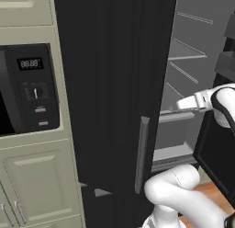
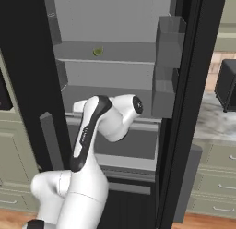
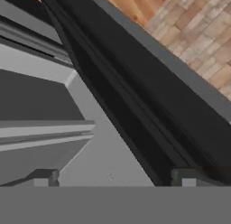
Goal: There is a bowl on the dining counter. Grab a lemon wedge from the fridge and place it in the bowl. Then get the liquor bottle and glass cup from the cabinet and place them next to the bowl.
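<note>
The black fridge (image 2: 115, 85) is standing open across the middle of the right base view, its grey shelves showing. The white arm (image 2: 92, 131) is reaching into the lower centre of that frame, toward the fridge's lower shelf. The gripper (image 3: 115, 178) is sitting at the bottom of the hand view, fingers spread wide apart, gripping nothing. The lemon wedge (image 2: 97, 51) is lying on the upper shelf, upper centre-left, well above the arm.

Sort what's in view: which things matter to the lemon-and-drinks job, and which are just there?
Job:
lemon wedge, on an upper fridge shelf
fridge, doors open
gripper, open, holding nothing

Just there:
microwave
cabinets
door bins
counter
</note>
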Robot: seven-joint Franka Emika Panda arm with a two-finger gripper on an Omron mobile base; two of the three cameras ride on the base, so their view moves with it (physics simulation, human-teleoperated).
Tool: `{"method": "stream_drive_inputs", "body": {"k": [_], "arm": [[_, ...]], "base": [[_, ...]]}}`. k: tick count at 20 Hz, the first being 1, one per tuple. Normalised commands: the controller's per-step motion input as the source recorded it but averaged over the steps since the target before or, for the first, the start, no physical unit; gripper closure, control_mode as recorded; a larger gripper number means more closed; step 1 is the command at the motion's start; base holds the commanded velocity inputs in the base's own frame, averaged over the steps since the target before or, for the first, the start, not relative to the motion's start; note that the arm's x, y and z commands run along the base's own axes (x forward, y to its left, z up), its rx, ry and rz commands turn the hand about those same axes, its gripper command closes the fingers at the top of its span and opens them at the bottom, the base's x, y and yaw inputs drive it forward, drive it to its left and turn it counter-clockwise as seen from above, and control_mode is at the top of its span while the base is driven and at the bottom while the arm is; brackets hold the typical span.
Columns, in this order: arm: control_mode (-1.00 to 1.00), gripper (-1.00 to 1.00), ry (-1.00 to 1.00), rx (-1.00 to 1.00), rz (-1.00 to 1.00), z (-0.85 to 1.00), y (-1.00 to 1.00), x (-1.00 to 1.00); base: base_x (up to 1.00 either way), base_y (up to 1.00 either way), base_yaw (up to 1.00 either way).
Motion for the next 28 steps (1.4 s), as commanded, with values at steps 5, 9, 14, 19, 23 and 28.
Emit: {"method": "stream_drive_inputs", "body": {"k": [5,9,14,19,23,28], "arm": [[-1.00,-1.00,0.15,0.02,-0.10,-0.21,0.11,0.83],[-1.00,-1.00,0.06,-0.02,-0.05,-0.25,0.29,0.56],[-1.00,-1.00,0.00,-0.01,0.00,-0.02,0.78,0.06],[-1.00,-1.00,0.00,-0.02,0.02,0.01,0.90,-0.48],[-1.00,-1.00,-0.05,-0.07,0.10,0.09,0.88,-0.97],[-1.00,-1.00,-0.11,-0.16,0.10,0.15,0.94,-1.00]], "base": [[0.00,0.00,0.00],[0.00,0.00,0.00],[0.00,0.00,0.00],[0.00,0.00,0.00],[0.00,0.00,0.00],[0.00,0.00,0.00]]}}
